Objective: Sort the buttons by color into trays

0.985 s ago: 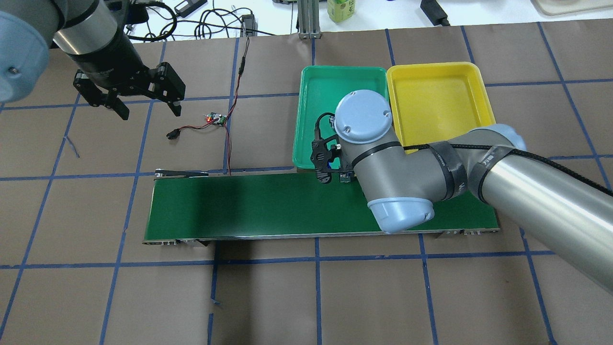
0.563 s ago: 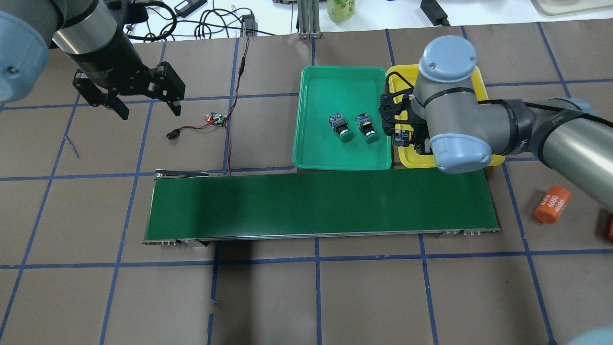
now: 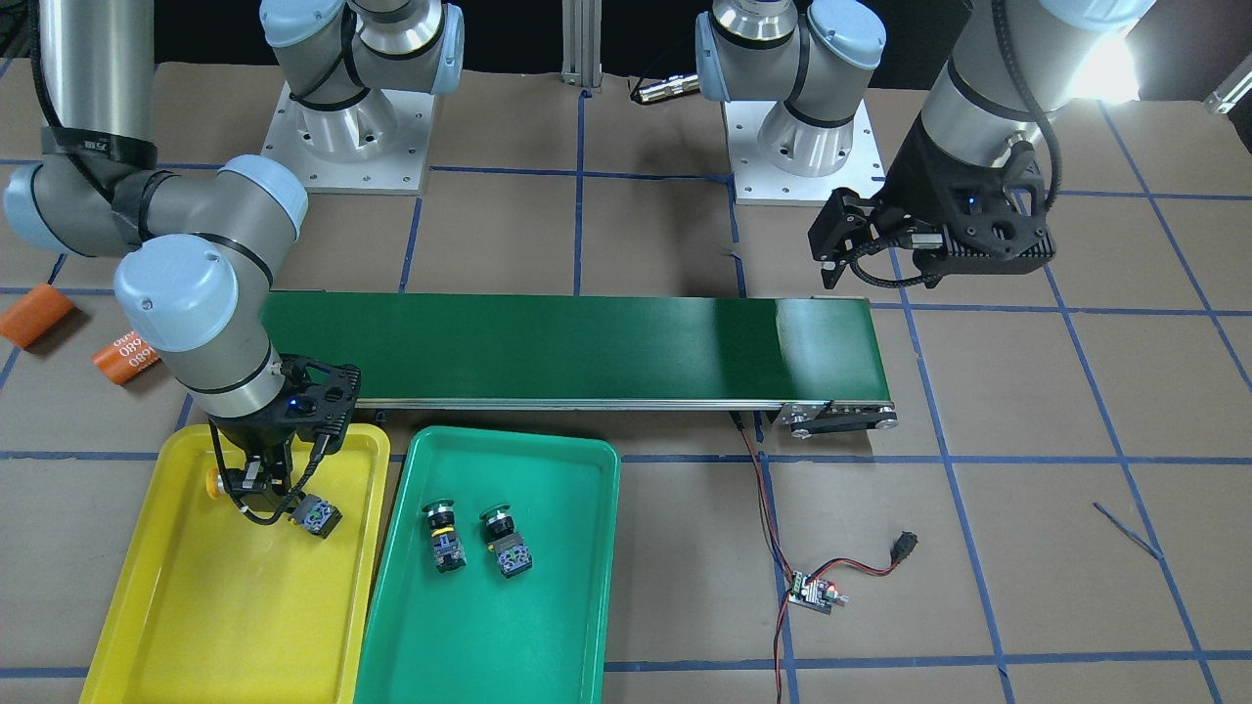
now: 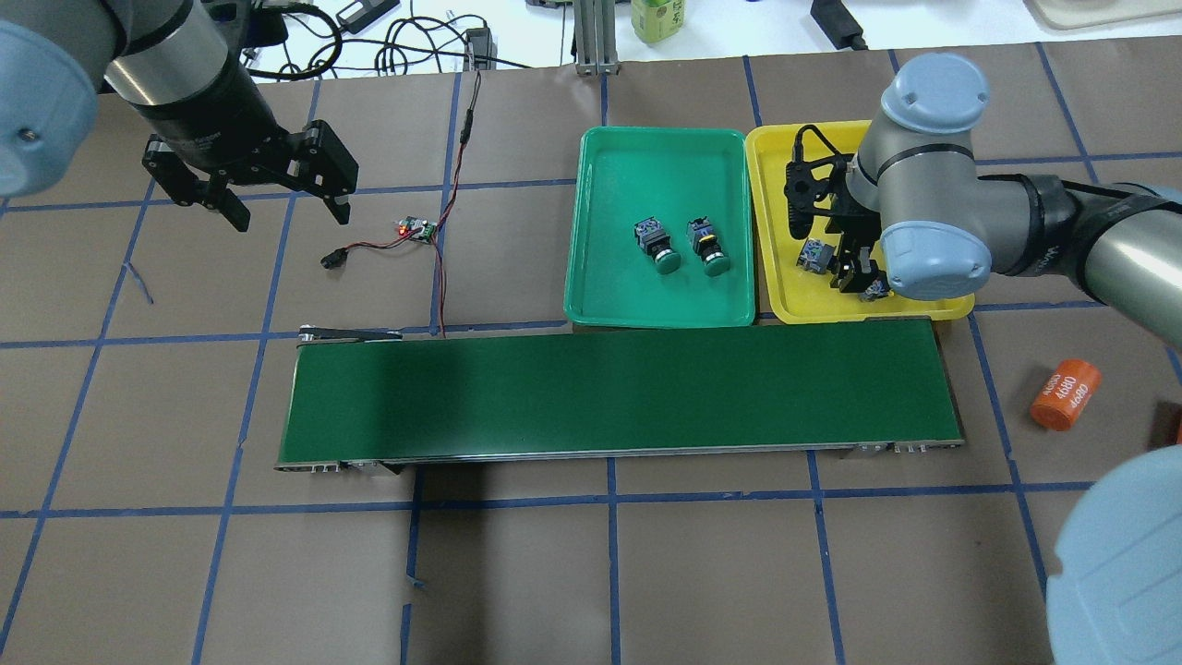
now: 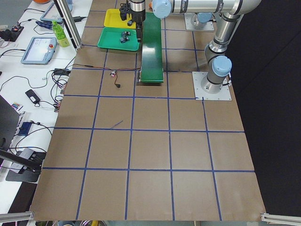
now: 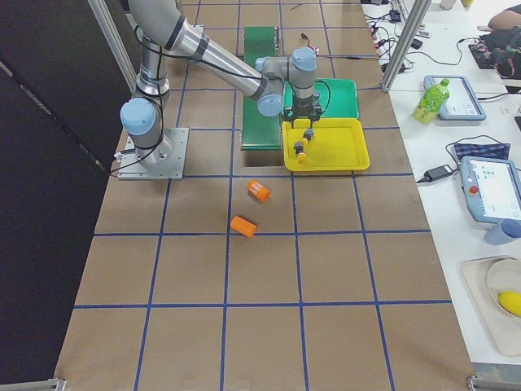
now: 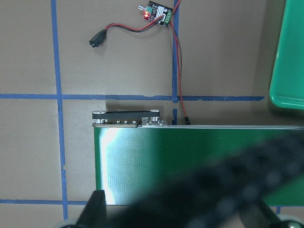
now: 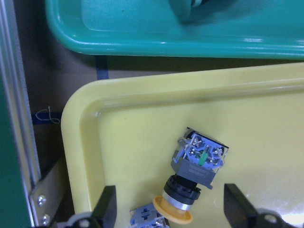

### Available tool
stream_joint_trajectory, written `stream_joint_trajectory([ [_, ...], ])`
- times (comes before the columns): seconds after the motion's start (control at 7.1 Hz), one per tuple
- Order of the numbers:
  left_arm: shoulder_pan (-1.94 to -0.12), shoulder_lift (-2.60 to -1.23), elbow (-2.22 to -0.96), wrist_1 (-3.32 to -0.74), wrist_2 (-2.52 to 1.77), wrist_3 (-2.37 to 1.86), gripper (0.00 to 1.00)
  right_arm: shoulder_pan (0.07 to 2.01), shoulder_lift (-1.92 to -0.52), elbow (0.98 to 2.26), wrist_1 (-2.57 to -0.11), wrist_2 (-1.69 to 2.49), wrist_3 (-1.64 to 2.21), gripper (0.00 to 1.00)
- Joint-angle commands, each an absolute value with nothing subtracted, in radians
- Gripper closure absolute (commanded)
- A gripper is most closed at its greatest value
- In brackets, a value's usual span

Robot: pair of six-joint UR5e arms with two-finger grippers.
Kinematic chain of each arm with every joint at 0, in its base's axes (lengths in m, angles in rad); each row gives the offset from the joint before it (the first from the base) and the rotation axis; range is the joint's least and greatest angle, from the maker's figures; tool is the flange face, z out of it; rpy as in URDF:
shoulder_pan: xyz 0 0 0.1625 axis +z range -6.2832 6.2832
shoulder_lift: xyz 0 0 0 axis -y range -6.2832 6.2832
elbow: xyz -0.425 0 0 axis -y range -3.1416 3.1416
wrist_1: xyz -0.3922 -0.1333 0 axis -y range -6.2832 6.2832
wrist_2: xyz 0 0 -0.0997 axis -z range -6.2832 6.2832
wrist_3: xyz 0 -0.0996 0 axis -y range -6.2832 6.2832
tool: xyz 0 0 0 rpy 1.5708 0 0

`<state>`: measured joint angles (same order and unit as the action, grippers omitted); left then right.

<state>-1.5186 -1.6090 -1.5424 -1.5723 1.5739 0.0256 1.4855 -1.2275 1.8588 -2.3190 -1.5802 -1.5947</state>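
Note:
Two green buttons (image 4: 657,247) (image 4: 708,247) lie side by side in the green tray (image 4: 646,175), also in the front view (image 3: 442,538) (image 3: 504,543). My right gripper (image 4: 854,268) hangs low over the near left part of the yellow tray (image 4: 831,175) with its fingers wide open. In the right wrist view a yellow button (image 8: 197,164) lies on its side in the tray between the fingers (image 8: 107,204). A second button's contact block (image 8: 148,218) shows at the bottom edge. My left gripper (image 4: 291,217) is open and empty, high above the table at the far left.
The long dark-green conveyor belt (image 4: 609,392) runs along the near side of both trays. An orange cylinder marked 4680 (image 4: 1065,394) lies right of the belt, with another one (image 3: 34,315) beyond it. A small circuit board with wires (image 4: 417,229) lies left of the green tray.
My right arm swung from the belt's edge by the green tray to the yellow tray. The button it held 1.0 s ago now lies in the tray. The left arm has not moved.

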Motion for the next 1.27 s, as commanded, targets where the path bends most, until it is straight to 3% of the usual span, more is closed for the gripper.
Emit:
stream_joint_trajectory([
  [0.0,-1.519,-1.609,-1.543,-1.572,1.574,0.026,0.00,1.508,-1.346,1.838,-2.201,-1.545,-1.588,0.17],
  [0.28,-1.519,-1.606,-1.543,-1.574,1.575,0.031,0.00,1.581,-1.452,1.647,-1.863,-1.555,-1.495,0.16],
  [0.56,-1.517,-1.608,-1.534,-1.574,1.577,0.031,0.00,1.591,-1.459,1.464,-1.549,-1.554,-1.474,0.07],
  [0.84,-1.517,-1.609,-1.531,-1.574,1.582,0.031,0.00,1.591,-1.500,1.457,-1.468,-1.562,-1.342,0.00],
  [1.13,-1.517,-1.606,-1.531,-1.574,1.577,0.031,0.00,1.589,-1.532,1.468,-1.434,-1.560,-0.851,0.00],
])
